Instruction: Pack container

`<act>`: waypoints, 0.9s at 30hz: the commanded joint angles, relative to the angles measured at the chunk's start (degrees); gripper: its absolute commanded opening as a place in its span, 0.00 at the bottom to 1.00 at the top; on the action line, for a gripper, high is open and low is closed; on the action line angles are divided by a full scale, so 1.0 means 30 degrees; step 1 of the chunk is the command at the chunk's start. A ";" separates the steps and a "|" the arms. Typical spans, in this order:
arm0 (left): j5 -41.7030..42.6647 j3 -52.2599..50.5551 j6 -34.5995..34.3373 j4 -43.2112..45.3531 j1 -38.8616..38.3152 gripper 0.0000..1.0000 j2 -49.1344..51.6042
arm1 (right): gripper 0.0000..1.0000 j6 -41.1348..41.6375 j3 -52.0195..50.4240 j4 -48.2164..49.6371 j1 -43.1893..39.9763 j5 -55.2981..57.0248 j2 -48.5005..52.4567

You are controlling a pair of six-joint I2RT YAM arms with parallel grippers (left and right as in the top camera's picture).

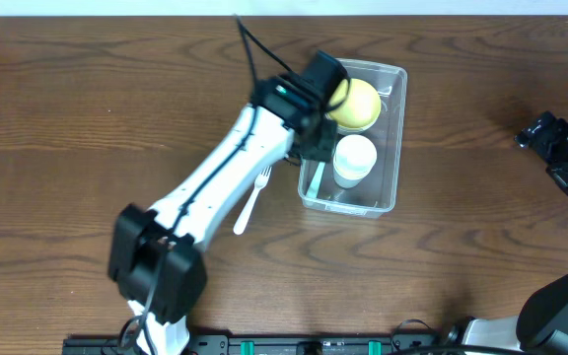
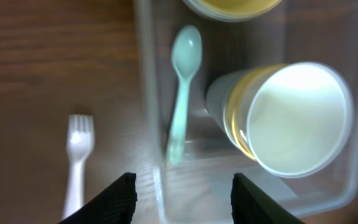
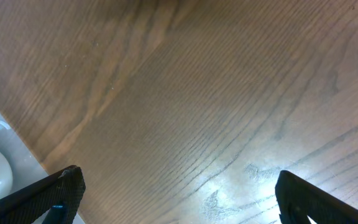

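Observation:
The clear container stands right of the table's middle. It holds a yellow bowl, a white cup standing upright, and a mint spoon. My left gripper hovers over the container's left wall, open and empty. In the left wrist view my left gripper straddles that container wall, with the spoon and cup ahead. A white fork lies on the table left of the container. My right gripper is open and empty at the far right.
The fork lies just outside the container wall. In the right wrist view my right gripper is above bare wood, with a corner of the container at the lower left. The left arm crosses the table diagonally.

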 commanded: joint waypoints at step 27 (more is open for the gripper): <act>-0.1100 -1.3945 0.4073 0.5275 0.3701 0.56 -0.2324 | 0.99 0.0291 -0.0036 -0.0022 -0.0036 0.0066 0.0058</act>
